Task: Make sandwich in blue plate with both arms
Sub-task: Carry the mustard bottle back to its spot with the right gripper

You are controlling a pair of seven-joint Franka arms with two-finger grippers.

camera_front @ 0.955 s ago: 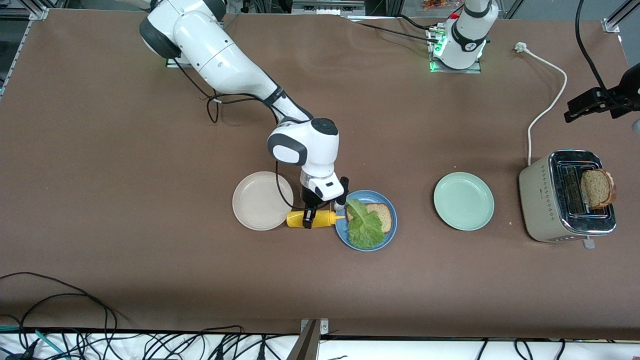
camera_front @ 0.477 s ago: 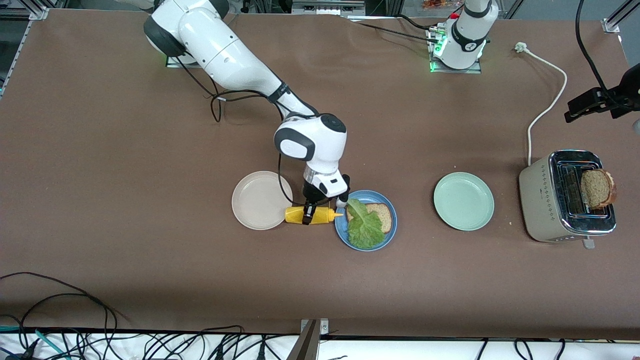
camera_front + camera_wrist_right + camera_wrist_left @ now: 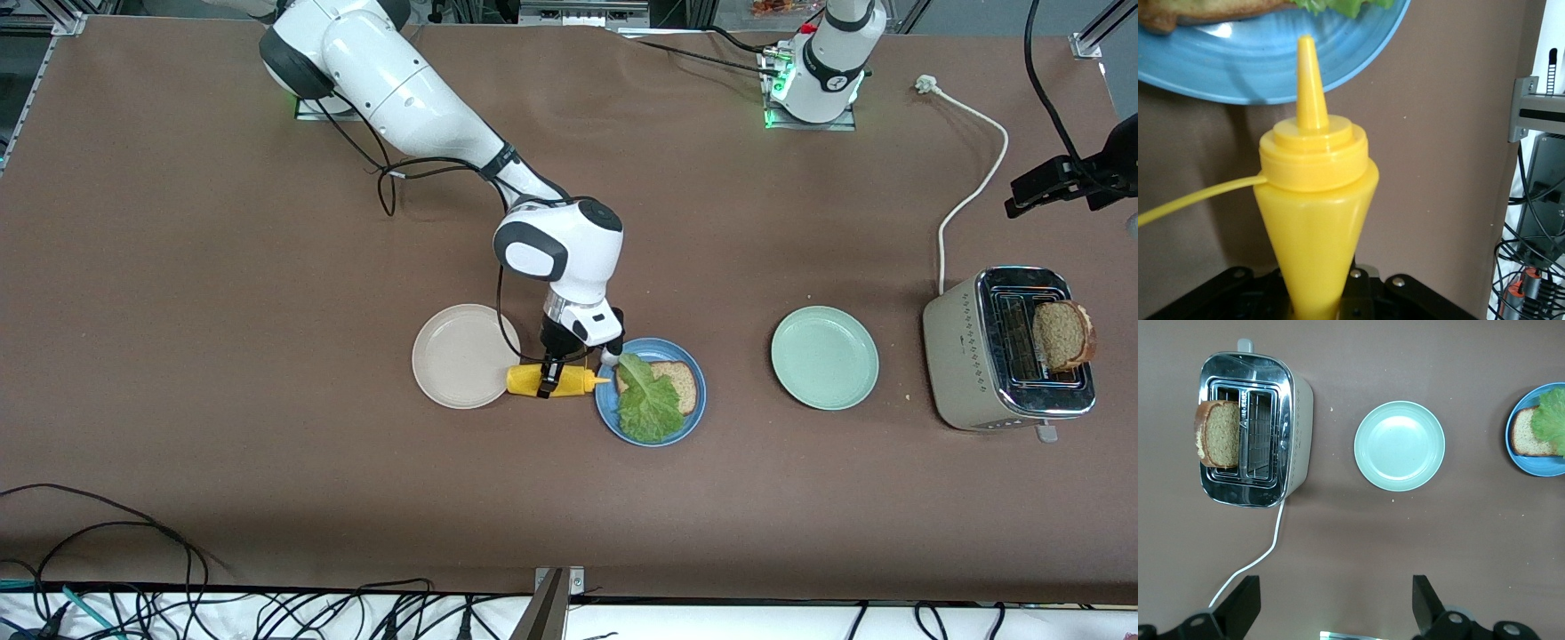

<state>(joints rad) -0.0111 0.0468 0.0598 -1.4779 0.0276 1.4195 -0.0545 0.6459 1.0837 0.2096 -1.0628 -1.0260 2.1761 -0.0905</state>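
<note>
The blue plate [image 3: 693, 404] holds one brown bread slice [image 3: 680, 383] with a ruffled lettuce leaf [image 3: 647, 404] lying partly over it. A yellow squeeze bottle [image 3: 573, 383] lies sideways between the blue plate and a beige plate, its nozzle at the blue plate's rim [image 3: 1238, 67]. My right gripper [image 3: 548, 380] is shut on the bottle's body [image 3: 1315, 200]. A second bread slice [image 3: 1062, 335] stands in the toaster [image 3: 965, 356]. My left gripper [image 3: 1335, 587] hangs open and empty high over bare table, looking down on the toaster [image 3: 1298, 407] and its slice [image 3: 1219, 433].
A beige plate [image 3: 465, 356] sits beside the bottle toward the right arm's end. A mint-green plate [image 3: 825, 357] lies between the blue plate and the toaster. The toaster's white cord [image 3: 973, 187] runs toward the left arm's base. My black left gripper juts in above the toaster.
The right arm's wrist has swung a little toward the left arm's end, and the held bottle has shifted slightly. Plates, bread and toaster are unmoved.
</note>
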